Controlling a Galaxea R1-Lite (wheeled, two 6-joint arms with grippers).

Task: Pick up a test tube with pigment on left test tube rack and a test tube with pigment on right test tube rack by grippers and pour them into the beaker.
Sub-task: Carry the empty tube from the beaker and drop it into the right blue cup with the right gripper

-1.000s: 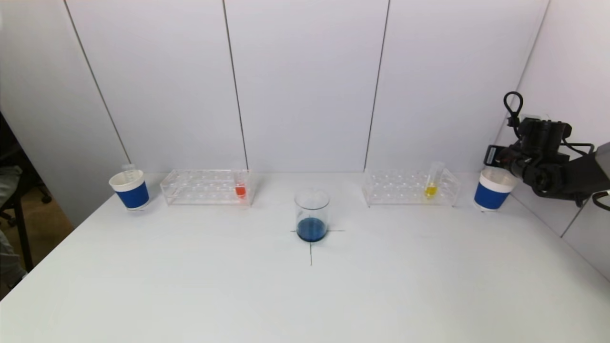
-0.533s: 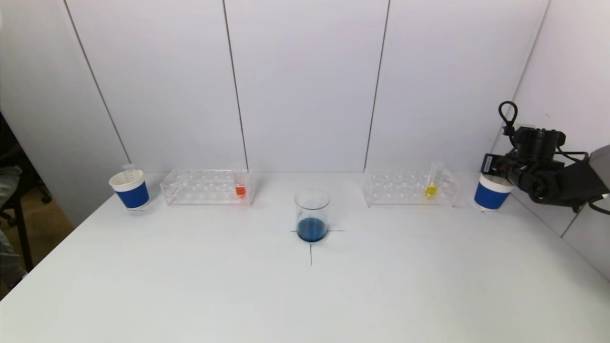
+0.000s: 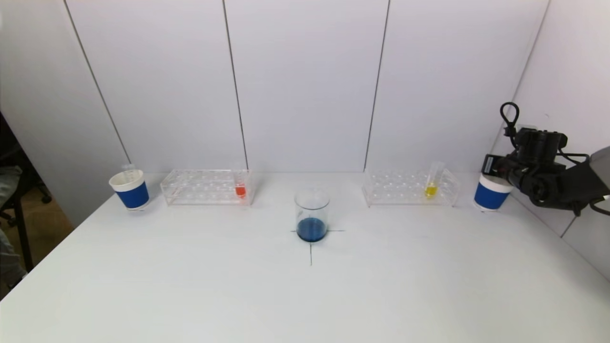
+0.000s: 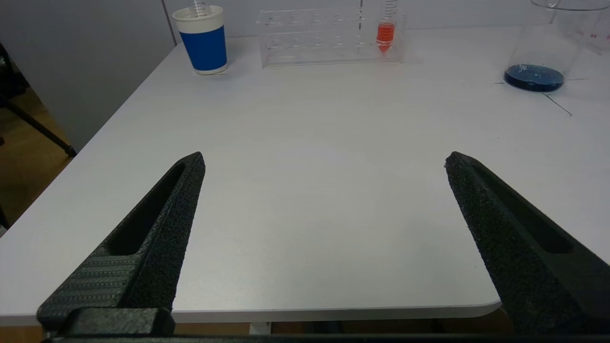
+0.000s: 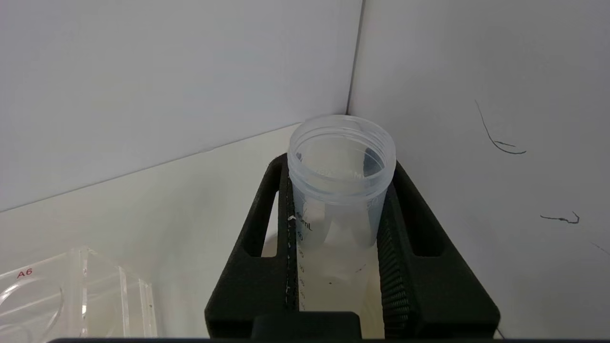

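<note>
Two clear racks stand at the back of the white table point(image 3: 190, 286): the left test tube rack point(image 3: 206, 186) holds a tube of orange-red pigment point(image 3: 240, 185) at its inner end, and the right test tube rack point(image 3: 410, 188) holds a tube of yellow pigment point(image 3: 432, 181), leaning slightly. Between them, nearer the front, the beaker point(image 3: 311, 215) sits on a cross mark with dark blue liquid in its bottom. A blue-banded paper cup point(image 3: 130, 189) stands just outside the left rack with a clear tube in it. The right gripper point(image 5: 339, 200) hangs over the other blue-banded cup point(image 3: 492, 192) by the right rack, its fingers point(image 5: 267, 228) pressed against an empty, clear test tube point(image 5: 340, 190). The left gripper point(image 4: 324, 162) hovers high by the table's near edge, fingers spread wide, holding nothing.
</note>
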